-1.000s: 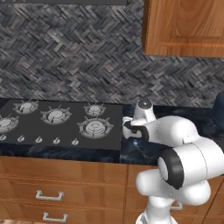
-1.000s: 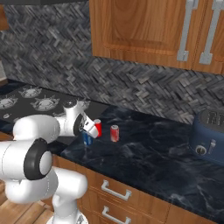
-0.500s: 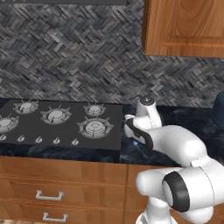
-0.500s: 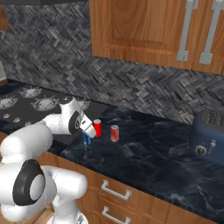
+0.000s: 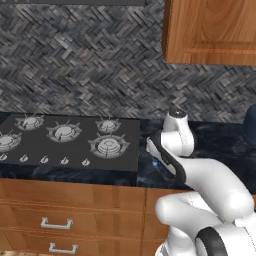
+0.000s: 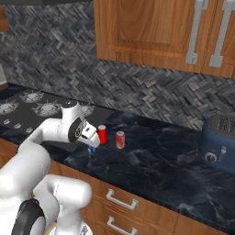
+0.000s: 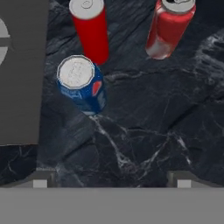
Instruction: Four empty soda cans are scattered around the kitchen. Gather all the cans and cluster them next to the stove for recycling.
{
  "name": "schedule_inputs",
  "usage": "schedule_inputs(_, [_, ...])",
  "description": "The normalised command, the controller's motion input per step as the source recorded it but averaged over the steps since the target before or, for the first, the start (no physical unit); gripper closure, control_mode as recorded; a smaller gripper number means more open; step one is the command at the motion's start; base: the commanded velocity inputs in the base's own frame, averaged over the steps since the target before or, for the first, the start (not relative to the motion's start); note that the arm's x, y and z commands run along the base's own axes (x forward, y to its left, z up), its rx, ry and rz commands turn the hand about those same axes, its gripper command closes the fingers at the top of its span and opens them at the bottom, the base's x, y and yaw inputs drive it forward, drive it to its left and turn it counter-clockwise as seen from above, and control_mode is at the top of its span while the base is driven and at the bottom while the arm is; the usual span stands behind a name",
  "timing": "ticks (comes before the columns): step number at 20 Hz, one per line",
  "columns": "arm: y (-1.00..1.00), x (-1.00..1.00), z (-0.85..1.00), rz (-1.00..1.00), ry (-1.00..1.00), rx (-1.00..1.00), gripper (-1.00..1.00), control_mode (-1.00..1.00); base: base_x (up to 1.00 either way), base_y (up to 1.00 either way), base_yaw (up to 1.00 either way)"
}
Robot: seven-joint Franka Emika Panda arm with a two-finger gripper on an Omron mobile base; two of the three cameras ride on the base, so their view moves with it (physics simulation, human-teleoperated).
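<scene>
On your far left lies the flat black gas stove (image 5: pixel 70 142) with its round silver burners and a row of small silver knobs along the front edge; in the hand view its dark grey edge (image 7: pixel 22 74) runs down the left side. Just right of that edge, on the dark marbled stone desk (image 7: pixel 144 131), you see a small blue soda can (image 7: pixel 82 85) with a silvery top, standing upright and close beside the stove. Just beyond it stands a plain red soda can (image 7: pixel 90 28), also upright, and the two look near to touching. Further right, apart from these two, stands a red soda can with white markings (image 7: pixel 169 27).

In the right base view your white arm reaches over the desk, and the claw (image 6: pixel 92 138) hangs above the blue can (image 6: pixel 92 148), with the plain red can (image 6: pixel 102 134) just right of it and the marked red can (image 6: pixel 120 139) a little further right. The claw is released: its two dark fingertips (image 7: pixel 40 180) stand wide apart at the bottom of the hand view, with nothing between them. At your far right a dark blue toaster (image 6: pixel 220 142) sits on the desk, well apart from the cans.
</scene>
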Motion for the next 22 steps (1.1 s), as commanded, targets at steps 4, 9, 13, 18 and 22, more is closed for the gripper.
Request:
schedule_inputs(4, [0.02, -0.47, 0.00, 0.13, 0.00, 0.00, -1.00, -1.00, 0.00, 0.00, 0.00])
schedule_inputs(9, [0.02, -0.30, 0.00, 0.03, 0.01, 0.00, -1.00, -1.00, 0.00, 0.00, 0.00])
schedule_inputs(13, [0.00, 0.00, 0.00, 0.00, 0.00, 0.00, -1.00, -1.00, 0.00, 0.00, 0.00])
schedule_inputs(18, [0.00, 0.00, 0.00, 0.00, 0.00, 0.00, -1.00, -1.00, 0.00, 0.00, 0.00])
schedule_inputs(22, [0.00, -0.04, 0.00, 0.00, -0.01, 0.00, -1.00, 1.00, -0.37, 0.00, 0.01])
